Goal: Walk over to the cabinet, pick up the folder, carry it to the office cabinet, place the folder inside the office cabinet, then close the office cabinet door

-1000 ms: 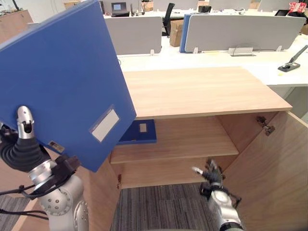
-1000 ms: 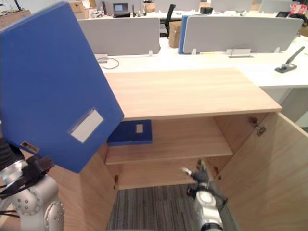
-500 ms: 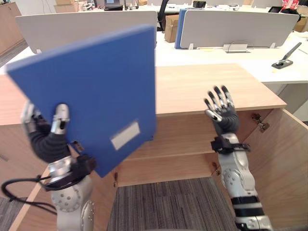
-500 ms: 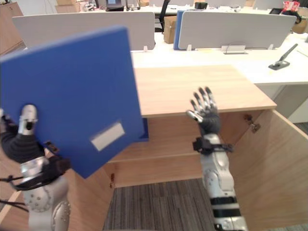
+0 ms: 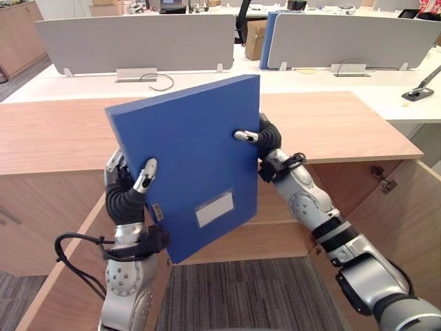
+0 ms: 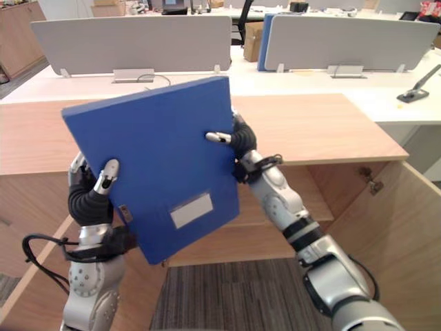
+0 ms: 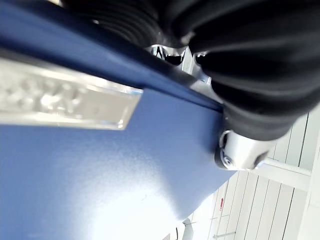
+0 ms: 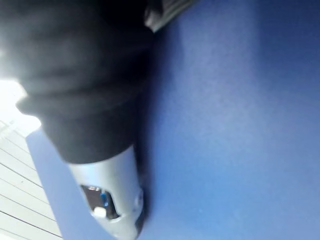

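Note:
I hold a blue folder (image 5: 189, 165) with a white label upright before the wooden office cabinet (image 5: 331, 124), tilted slightly. My left hand (image 5: 127, 189) grips its left edge, thumb on the front and fingers behind. My right hand (image 5: 267, 138) is open around the right edge near the top corner, its thumb across the front. In the left wrist view the folder (image 7: 100, 175) and its label lie right against the hand (image 7: 240, 100). The right wrist view has the thumb of my right hand (image 8: 107, 200) pressed on the blue cover (image 8: 230, 125). The folder hides most of the cabinet's inside.
The cabinet's right door (image 5: 406, 227) stands open, and a wooden panel (image 5: 62, 276) juts out at lower left. Behind the cabinet run white desks with grey dividers (image 5: 138, 41); a black tool (image 5: 418, 92) lies at the far right. Grey carpet (image 5: 241, 296) lies below.
The right hand rose from near the floor and reached the folder's right edge. The folder came down from the upper left to the centre. The camera shifted.

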### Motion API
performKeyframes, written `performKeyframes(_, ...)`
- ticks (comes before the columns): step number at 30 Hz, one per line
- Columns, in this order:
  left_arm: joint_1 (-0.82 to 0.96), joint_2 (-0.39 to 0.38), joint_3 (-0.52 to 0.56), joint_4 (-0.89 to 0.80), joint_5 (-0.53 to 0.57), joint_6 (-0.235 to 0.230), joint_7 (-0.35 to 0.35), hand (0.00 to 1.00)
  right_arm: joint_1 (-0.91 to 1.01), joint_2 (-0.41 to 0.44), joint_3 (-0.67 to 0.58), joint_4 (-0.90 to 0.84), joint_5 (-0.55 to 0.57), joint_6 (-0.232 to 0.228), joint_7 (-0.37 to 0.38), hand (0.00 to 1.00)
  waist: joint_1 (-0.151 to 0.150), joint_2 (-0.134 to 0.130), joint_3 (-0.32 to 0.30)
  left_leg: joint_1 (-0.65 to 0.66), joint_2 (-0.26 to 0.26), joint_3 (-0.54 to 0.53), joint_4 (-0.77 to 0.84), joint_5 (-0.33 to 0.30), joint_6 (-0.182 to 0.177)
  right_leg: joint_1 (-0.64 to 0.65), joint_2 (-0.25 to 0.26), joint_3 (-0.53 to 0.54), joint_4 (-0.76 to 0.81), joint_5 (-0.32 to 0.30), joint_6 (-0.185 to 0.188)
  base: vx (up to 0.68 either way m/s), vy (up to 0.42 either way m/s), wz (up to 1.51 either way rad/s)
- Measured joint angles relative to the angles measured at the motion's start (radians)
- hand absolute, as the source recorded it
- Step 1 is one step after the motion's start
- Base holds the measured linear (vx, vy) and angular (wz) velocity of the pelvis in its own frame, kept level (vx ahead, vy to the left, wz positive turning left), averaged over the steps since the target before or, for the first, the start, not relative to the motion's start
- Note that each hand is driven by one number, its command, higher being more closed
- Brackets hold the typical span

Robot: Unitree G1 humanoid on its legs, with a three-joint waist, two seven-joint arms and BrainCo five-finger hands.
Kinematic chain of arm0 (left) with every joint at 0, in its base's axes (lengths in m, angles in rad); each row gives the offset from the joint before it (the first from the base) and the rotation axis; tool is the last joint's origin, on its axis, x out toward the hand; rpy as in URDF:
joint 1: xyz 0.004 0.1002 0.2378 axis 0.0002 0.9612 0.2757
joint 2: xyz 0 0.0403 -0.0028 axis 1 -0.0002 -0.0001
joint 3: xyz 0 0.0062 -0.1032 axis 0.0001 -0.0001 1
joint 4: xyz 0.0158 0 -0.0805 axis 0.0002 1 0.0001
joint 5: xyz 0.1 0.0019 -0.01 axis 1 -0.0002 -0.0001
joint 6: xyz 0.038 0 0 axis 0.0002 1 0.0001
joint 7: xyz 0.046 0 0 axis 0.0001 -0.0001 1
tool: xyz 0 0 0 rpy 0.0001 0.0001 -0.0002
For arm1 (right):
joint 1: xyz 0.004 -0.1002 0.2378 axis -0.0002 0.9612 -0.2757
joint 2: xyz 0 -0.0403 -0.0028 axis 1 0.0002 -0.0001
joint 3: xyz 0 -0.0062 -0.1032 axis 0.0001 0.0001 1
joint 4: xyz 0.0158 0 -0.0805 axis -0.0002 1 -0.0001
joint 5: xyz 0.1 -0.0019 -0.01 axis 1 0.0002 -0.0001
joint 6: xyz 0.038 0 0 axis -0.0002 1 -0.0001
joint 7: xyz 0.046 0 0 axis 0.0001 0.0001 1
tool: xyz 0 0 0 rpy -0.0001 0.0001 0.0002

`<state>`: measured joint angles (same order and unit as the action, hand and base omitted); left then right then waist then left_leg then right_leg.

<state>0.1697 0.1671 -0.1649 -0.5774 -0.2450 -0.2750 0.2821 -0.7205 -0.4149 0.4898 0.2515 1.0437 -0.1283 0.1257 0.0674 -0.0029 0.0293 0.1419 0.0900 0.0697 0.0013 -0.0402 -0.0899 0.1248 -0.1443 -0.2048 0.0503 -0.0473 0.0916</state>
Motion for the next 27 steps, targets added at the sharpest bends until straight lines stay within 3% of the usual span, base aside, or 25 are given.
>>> performKeyframes(1,0.000,0.005,-0.003,0.000,0.000,-0.004,0.005,1.00,-0.017,-0.017,0.019,0.000,0.000,-0.001,0.003,0.00,0.000,0.005,-0.006,0.000,0.000,0.000,0.000,0.000,0.000,0.000,0.000,0.000,0.000,0.001,0.000,0.00,0.000,0.00)
performKeyframes(2,0.000,0.013,-0.005,0.000,0.000,-0.010,0.006,1.00,-0.029,-0.029,0.036,-0.004,0.000,-0.001,0.006,1.00,-0.001,0.010,-0.012,0.000,0.000,0.000,0.000,0.000,0.000,0.001,-0.001,0.000,0.000,0.001,0.000,0.00,0.000,0.00)
performKeyframes(9,0.021,0.045,-0.016,0.004,0.000,-0.070,0.007,1.00,-0.046,-0.161,0.115,-0.105,-0.001,-0.012,0.074,1.00,-0.004,0.022,-0.046,-0.002,0.001,-0.001,0.000,0.002,0.000,0.000,0.001,0.000,-0.001,0.003,-0.001,0.00,0.000,0.00)
performKeyframes(12,0.044,0.061,-0.016,0.023,0.023,-0.086,0.013,1.00,-0.076,-0.235,0.192,-0.108,0.000,0.003,0.109,1.00,-0.007,0.023,-0.050,-0.004,0.004,0.011,0.005,0.002,0.000,-0.007,0.004,0.014,-0.004,0.014,-0.002,-0.03,0.014,-0.15)
performKeyframes(14,0.074,0.076,-0.013,0.037,0.085,-0.086,0.022,1.00,-0.103,-0.286,0.249,-0.108,-0.002,0.024,0.142,1.00,0.009,0.023,-0.051,-0.020,0.012,0.052,0.017,-0.001,-0.002,-0.044,0.009,0.049,0.000,0.030,-0.005,-0.11,0.032,-0.56)
performKeyframes(15,0.099,0.087,-0.006,0.039,0.117,-0.078,0.022,0.00,-0.121,-0.296,0.267,-0.108,-0.012,0.042,0.155,1.00,0.016,0.024,-0.050,-0.046,0.023,0.078,0.038,-0.009,-0.004,-0.080,0.016,0.055,0.001,0.047,-0.012,-0.11,0.010,-0.71)
performKeyframes(18,0.161,0.091,-0.007,0.075,0.160,-0.047,0.016,0.00,-0.122,-0.322,0.298,-0.108,-0.060,0.070,0.158,1.00,0.015,0.029,-0.044,-0.073,0.033,0.111,0.089,-0.033,-0.005,-0.101,0.025,0.072,-0.008,0.066,-0.017,-0.11,0.004,-0.44)
performKeyframes(23,0.207,0.087,-0.034,0.219,0.214,0.020,-0.108,0.00,0.015,-0.432,0.287,-0.147,-0.218,0.112,0.195,1.00,0.001,0.045,-0.034,-0.111,0.073,0.082,0.198,-0.086,-0.020,-0.070,0.056,0.041,-0.032,0.067,-0.021,-0.07,-0.028,0.10)
performKeyframes(27,0.217,0.056,-0.052,0.318,0.173,0.046,-0.199,0.00,0.163,-0.443,0.213,-0.148,-0.360,0.129,0.230,1.00,-0.002,0.076,-0.015,-0.125,0.096,0.088,0.222,-0.084,-0.018,-0.071,0.068,0.017,-0.015,0.047,-0.035,0.00,-0.040,0.14)
